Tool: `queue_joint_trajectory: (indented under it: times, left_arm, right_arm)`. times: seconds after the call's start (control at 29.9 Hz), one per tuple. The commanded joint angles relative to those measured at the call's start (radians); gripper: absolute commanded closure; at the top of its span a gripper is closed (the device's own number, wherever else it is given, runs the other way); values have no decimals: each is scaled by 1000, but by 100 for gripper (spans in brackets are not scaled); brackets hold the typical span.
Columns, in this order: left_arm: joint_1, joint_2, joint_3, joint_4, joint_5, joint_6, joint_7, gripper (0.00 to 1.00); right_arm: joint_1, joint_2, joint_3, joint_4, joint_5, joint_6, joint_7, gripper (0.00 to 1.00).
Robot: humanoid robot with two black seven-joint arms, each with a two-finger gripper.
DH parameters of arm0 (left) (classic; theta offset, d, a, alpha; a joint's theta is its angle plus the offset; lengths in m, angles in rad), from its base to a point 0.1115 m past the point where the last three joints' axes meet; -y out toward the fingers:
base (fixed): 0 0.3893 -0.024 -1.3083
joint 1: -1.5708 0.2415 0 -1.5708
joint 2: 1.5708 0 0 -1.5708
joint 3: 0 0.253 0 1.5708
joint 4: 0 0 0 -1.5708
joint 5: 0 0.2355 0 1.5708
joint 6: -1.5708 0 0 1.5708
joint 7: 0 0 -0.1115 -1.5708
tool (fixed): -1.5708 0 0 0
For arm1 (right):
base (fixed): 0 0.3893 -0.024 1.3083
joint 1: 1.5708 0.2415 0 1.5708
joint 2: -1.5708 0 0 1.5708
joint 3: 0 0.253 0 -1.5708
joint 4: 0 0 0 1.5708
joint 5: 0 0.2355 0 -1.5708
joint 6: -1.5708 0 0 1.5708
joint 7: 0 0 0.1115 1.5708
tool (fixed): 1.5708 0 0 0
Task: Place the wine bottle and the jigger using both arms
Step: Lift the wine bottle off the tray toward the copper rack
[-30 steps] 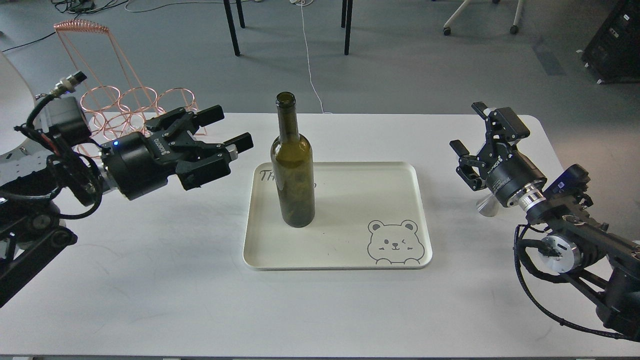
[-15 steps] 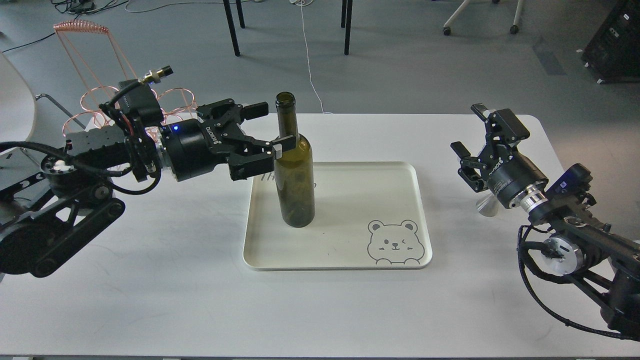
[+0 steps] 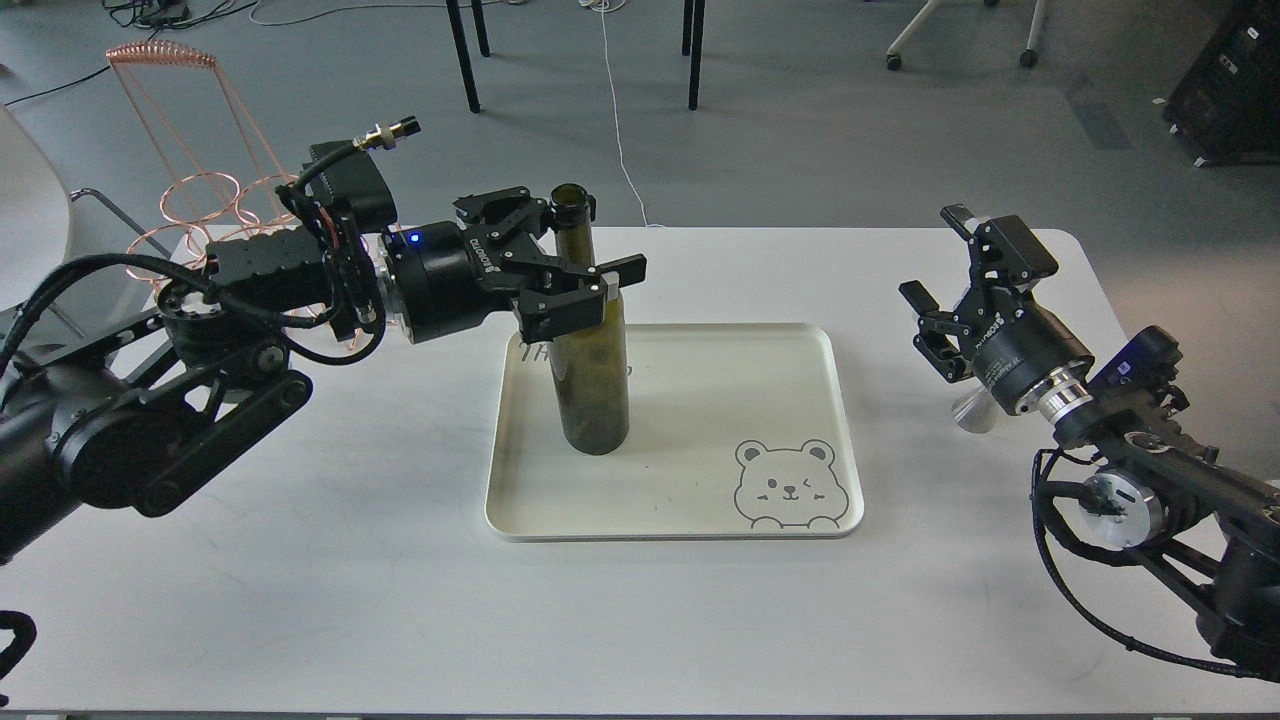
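The wine bottle stands upright on the left part of the cream tray. My left gripper is open, with its fingers straddling the bottle at the neck and shoulder; one finger crosses in front of the glass, the others are behind it. The jigger stands on the table right of the tray, mostly hidden behind my right gripper, which is open, empty and just above it.
A copper wire rack stands at the table's back left, behind my left arm. The tray has a bear drawing at its front right. The table's right edge is close to the jigger.
My left arm has swung right, from well left of the bottle to having its open fingers around the bottle's neck. The bottle and the right arm have stayed put.
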Motion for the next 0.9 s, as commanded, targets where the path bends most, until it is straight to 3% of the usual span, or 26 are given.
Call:
queue_joint_trajectory:
  times: [0.0,0.07,0.33,0.6,0.87]
  left_arm:
    - [0,-2,0,6,13,6,0,79]
    - [2,-5,0,6,12,9,0,92]
    - [-15,1,-3,6,3,16,0,93]
    - [-229,94,-1,0,-123,-56,0,93]
    - [-374,188,-1,205,-163,-138,0,92]
  right_arm:
    - [-1,2,0,-1,-1,0,0,3]
    - [-3,2,0,-1,0,0,0,3]
    - [-3,3,0,-3,-1,0,0,3]
    - [-3,3,0,-4,-1,0,0,3]
    - [-4,5,0,-7,-1,0,0,3]
